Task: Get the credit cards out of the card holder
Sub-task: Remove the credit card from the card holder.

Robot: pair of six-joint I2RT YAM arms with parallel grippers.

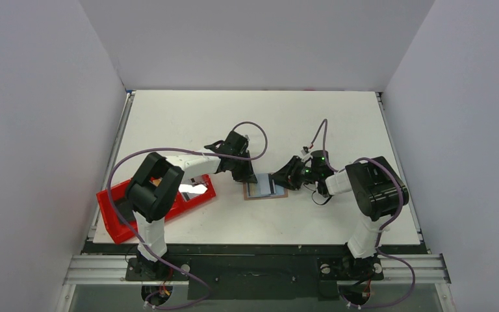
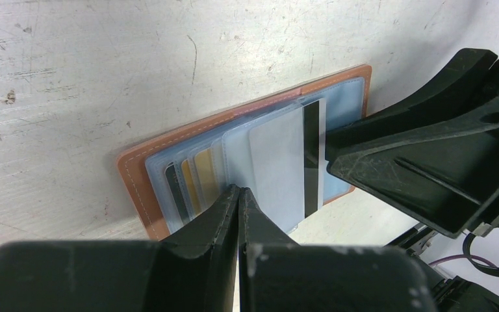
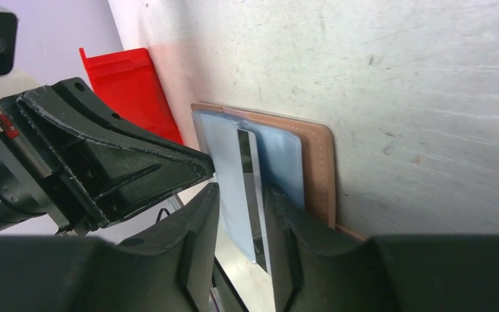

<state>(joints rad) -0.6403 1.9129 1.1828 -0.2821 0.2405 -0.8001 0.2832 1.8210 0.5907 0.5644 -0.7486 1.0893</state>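
Roughly midway between the two arms, flat on the scuffed white worktop [image 1: 234,123], lies the small tan-brown leather bifold card holder [image 2: 132,174]. It is opened out, so its pale-stitched border frames clear blue-grey pockets. The thin, glossy credit cards [image 2: 279,162] sit fanned in those pockets with their edges overlapping. The uppermost is a pale blue-grey rectangle with a black stripe along one side, and gold and dark edges show beneath it. The left jaws, matte black wedges with worn edges, are pressed together with no gap, their tips down at the holder's left end over the fanned cards. The right jaws, equally black and scuffed, stand slightly spread and straddle the striped card's free edge; whether they touch it I cannot tell. A bright red tray [image 3: 130,91] with raised walls lies on the worktop to the holder's left, under the left arm, with something shiny in it.
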